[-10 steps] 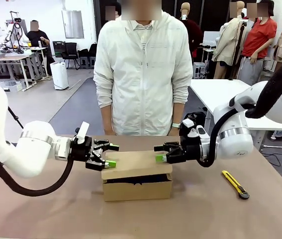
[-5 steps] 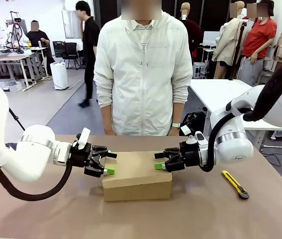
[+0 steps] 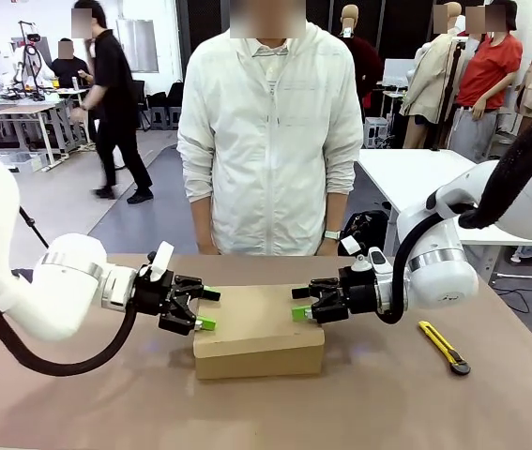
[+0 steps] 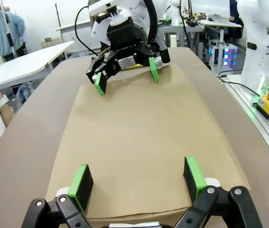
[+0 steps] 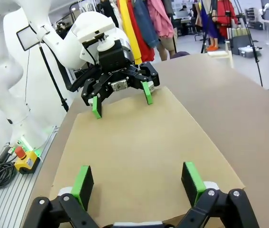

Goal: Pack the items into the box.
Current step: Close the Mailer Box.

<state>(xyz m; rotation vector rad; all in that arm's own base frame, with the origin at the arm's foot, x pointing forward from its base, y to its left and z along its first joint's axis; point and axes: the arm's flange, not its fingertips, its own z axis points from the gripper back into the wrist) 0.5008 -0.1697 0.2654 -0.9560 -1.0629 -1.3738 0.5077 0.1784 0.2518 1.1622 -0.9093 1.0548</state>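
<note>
With the box (image 3: 259, 331) at table centre and its lid down, left gripper (image 3: 199, 307) at 9 o'clock and right gripper (image 3: 301, 304) at 3 o'clock rest wide-open on the lid; closing appears complete, so next calls for lifting both clear.

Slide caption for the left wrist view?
Open left gripper and open right gripper press the box lid flat from opposite ends.

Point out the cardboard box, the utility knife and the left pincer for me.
box (image 3: 258, 323): front view, middle of its closed lid.
utility knife (image 3: 444, 346): front view, middle of its yellow handle.
left pincer (image 3: 205, 308): front view, between its green fingertips at the lid's left edge.
</note>
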